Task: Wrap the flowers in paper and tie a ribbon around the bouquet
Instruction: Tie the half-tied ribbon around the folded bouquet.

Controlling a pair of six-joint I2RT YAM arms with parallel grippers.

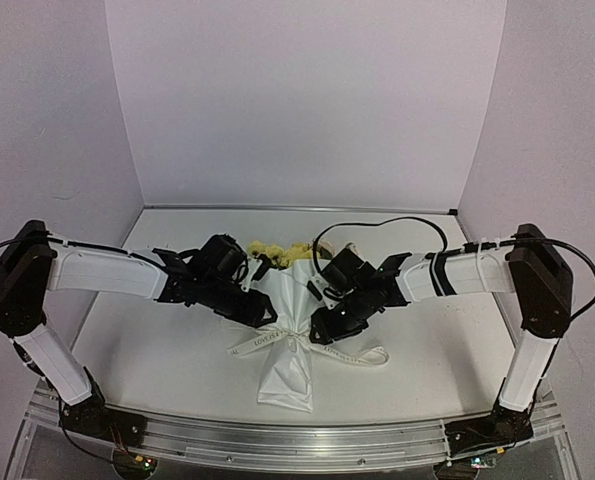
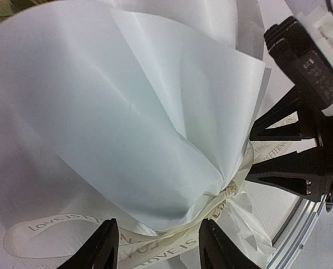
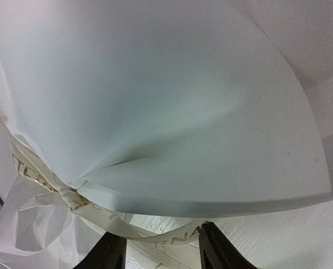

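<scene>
The bouquet lies in the middle of the table. Its yellow and cream flowers point to 12 o'clock and the crumpled tail of the paper points to 6 o'clock. The ribbon, cream with printed lettering, circles the narrow waist of the cone and gathers the sheet there. One loose end trails over the table toward 8 o'clock and the other toward 4 o'clock. My left tool sits at 9 o'clock of that waist with its fingers apart. A flat strand of the ribbon runs through the gap, and neither finger pinches it. My right tool sits opposite at 3 o'clock of the waist, also with its fingers apart, and another strand of ribbon crosses just above its tips. From the left wrist view I can see the right tool's two black fingers spread either side of the lettered ribbon, close beside the knot. The wrapped sheet bulges smooth and wide above both tools.
</scene>
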